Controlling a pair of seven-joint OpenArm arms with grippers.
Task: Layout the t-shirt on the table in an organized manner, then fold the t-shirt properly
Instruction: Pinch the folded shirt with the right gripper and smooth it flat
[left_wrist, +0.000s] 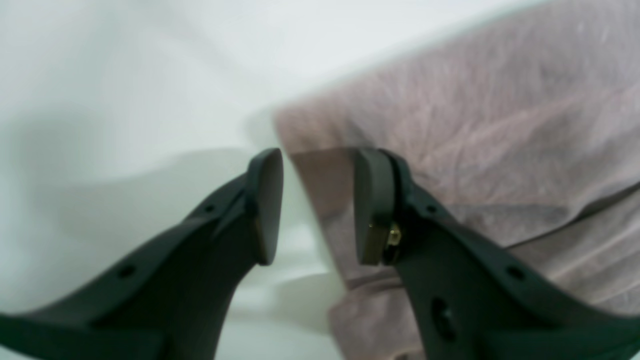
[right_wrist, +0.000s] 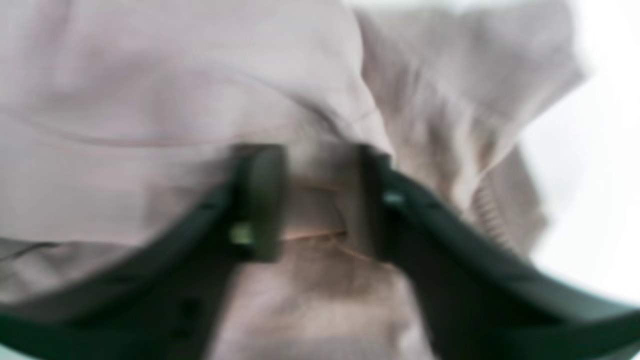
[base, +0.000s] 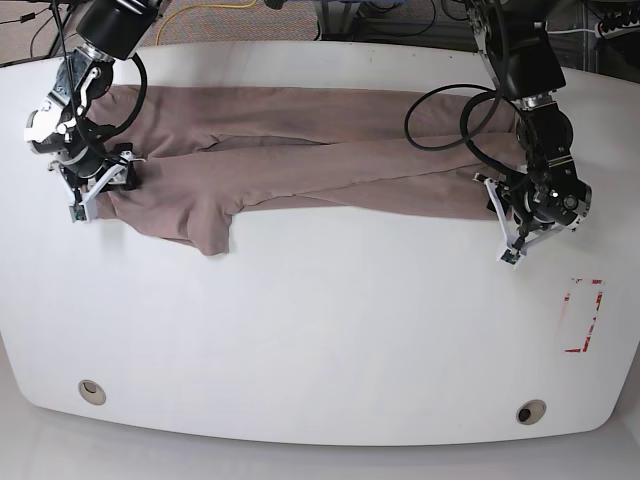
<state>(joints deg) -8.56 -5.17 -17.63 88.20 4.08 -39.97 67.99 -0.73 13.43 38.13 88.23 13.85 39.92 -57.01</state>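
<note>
Shirt stretched in a band across the far half of the table, both grippers at its ends.

Near edge of the table (base: 300, 400) bare but for two grommet holes (base: 92, 391) and a tape rectangle (base: 583, 316). Beyond, the t-shirt (base: 330, 160) lies folded lengthwise, wrinkled, one sleeve flap drooping toward the front. Left gripper (left_wrist: 317, 207): fingers parted, cloth edge between them, not pinched. Right gripper (right_wrist: 322, 200): parted over cloth, blurred. Likely light, limp, prone to bunching; best pinched at hem corners or shoulder seams.
</note>
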